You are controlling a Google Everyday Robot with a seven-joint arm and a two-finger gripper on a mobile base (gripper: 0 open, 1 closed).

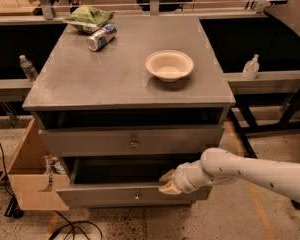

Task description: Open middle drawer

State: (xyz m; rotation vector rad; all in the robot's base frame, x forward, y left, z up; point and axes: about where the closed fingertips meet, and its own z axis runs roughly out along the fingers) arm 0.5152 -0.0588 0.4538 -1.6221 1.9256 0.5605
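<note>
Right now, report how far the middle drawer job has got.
Largely done: the middle drawer is pulled out, its dark inside showing behind the front. In hand: the end effector sits at the front's top edge, right of the knob. Left: perhaps pull further, then withdraw.

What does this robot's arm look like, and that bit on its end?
The arm is a smooth, thick white tube with a few small dark dots and no cables showing. It narrows into a ribbed white wrist, ending in a tan gripper at the front edge of the middle drawer.
</note>
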